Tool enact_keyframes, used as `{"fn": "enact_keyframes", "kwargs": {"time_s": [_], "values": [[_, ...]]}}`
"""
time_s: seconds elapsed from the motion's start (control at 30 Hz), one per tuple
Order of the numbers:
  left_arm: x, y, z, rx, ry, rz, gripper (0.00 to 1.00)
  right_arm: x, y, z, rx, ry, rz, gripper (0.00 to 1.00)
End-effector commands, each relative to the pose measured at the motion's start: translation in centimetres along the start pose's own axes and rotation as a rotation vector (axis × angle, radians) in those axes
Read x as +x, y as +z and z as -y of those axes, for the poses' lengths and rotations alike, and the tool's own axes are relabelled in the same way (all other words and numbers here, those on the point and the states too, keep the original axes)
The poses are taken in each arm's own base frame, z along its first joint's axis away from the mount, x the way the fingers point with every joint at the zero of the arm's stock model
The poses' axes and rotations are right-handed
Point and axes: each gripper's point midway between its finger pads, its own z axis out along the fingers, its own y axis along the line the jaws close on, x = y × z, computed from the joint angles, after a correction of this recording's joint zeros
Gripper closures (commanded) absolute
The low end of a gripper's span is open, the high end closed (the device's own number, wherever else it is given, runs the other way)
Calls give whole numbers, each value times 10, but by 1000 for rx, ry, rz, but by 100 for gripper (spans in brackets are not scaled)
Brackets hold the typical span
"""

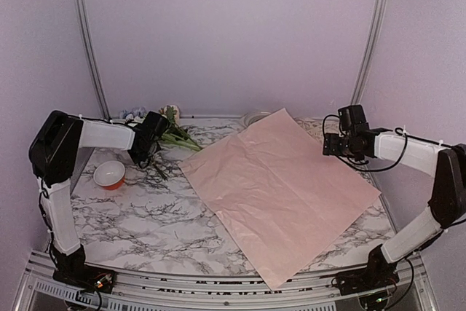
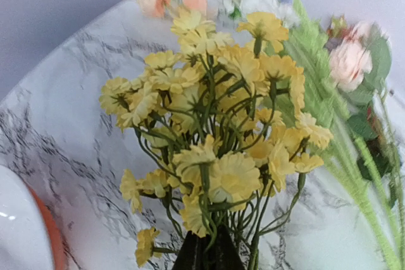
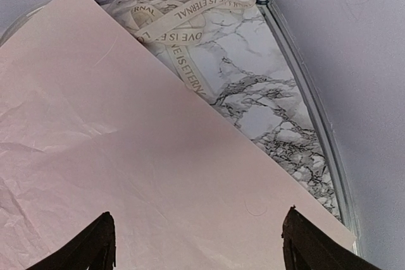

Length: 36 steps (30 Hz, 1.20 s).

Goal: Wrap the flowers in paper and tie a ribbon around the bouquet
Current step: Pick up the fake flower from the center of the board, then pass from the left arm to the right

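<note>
The flowers [image 1: 178, 136] lie at the back left of the marble table. My left gripper [image 1: 148, 152] is down on them. In the left wrist view my left gripper [image 2: 209, 254] is shut on the thin green stems of the yellow flowers [image 2: 221, 175], while peach, white and pale blue blooms blur behind. The pink paper [image 1: 280, 180] lies flat across the middle and right. My right gripper [image 1: 331, 143] hovers open over the paper [image 3: 126, 156] near its right edge, fingers wide apart and empty [image 3: 199, 241]. The cream ribbon [image 3: 183, 23] lies bunched behind the paper's far corner. No wrapped bouquet is in view.
An orange-and-white bowl [image 1: 109, 175] sits just left of the flowers, also at the left edge for the left wrist [image 2: 25, 226]. A round plate [image 1: 255, 116] peeks from under the paper's far corner. Walls and frame posts close in the back and sides.
</note>
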Motion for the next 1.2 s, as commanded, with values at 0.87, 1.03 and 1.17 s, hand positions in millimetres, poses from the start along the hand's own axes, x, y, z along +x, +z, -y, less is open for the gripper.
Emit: {"fn": "enact_keyframes", "kwargs": {"time_s": [0.87, 1.03, 1.17], "values": [[-51, -411, 112, 1358, -155, 522, 100, 0, -266, -363, -1476, -455, 283, 11], [-45, -411, 114, 1371, -163, 515, 100, 7, -254, -366, -1460, -424, 249, 58], [-36, -401, 116, 1348, -164, 491, 100, 9, -264, -363, -1512, -418, 253, 79]]}}
